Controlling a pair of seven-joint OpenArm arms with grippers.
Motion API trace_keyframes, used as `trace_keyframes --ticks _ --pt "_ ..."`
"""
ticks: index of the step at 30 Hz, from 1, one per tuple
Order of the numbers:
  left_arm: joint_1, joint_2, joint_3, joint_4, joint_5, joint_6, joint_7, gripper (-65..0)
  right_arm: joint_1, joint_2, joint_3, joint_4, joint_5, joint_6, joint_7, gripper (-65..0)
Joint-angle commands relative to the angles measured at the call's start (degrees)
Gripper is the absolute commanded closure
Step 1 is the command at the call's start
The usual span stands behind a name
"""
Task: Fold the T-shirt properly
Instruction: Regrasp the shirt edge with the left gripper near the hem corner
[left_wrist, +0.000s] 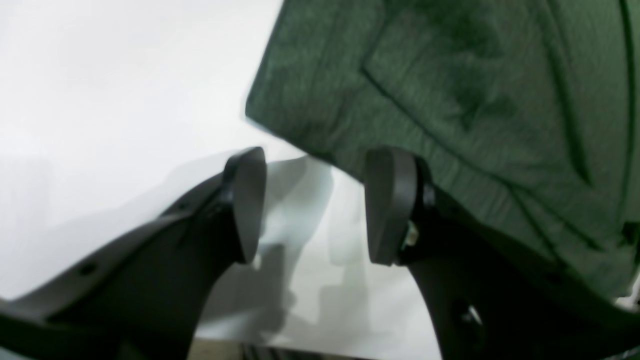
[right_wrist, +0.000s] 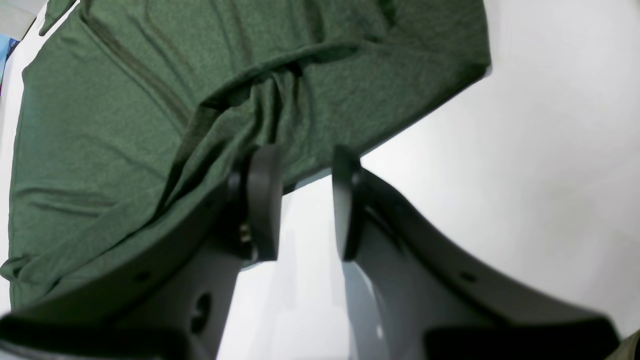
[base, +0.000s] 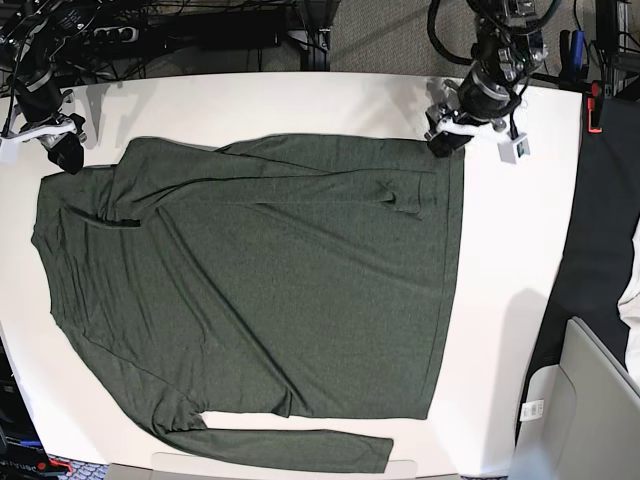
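Now both end effectors (agape) beside T-shirt (base: 260, 290).

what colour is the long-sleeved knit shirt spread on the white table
Dark heathered olive-green long-sleeved knit shirt, plain with no print; the base view shows it best.

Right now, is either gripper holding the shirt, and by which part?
Nothing is held. The left gripper and right gripper both stand open at the T-shirt edge, with bare table between their jaws.
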Motion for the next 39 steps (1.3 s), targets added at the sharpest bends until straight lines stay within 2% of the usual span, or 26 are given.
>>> trace_keyframes --ticks 1,5,25,29,35,39 --pt "-0.6 -0.2 -0.9 0.3 -2.3 -0.1 0.1 -31.5 0.2 0.8 0.2 0.9 1.3 0.4 1.2 -18.6" --pt "-2.5 -0.2 -2.2 -2.8 -5.4 -0.1 1.1 -31.4 0.2 0.6 0.2 1.0 1.3 0.4 1.2 -18.6" --pt "-5.0 -0.1 -1.5 -8.3 -5.5 -0.1 1.1 -30.4 0.4 0.5 0.3 0.9 1.1 0.3 1.2 -18.6" --pt "-7.2 -0.1 -1.5 -11.1 -5.5 -0.1 1.3 -21.8 0.2 0.5 0.3 0.9 1.2 0.3 1.2 -18.6" --pt "-8.6 -0.1 -1.7 -14.0 -5.5 -0.1 1.3 -1.3 0.1 0.4 1.5 1.0 1.3 0.3 1.2 -18.6" --pt "-8.4 -0.5 -1.8 -12.3 -5.5 -0.1 1.3 0.0 0.1 0.6 1.8 1.0 1.3 0.3 1.2 -18.6"
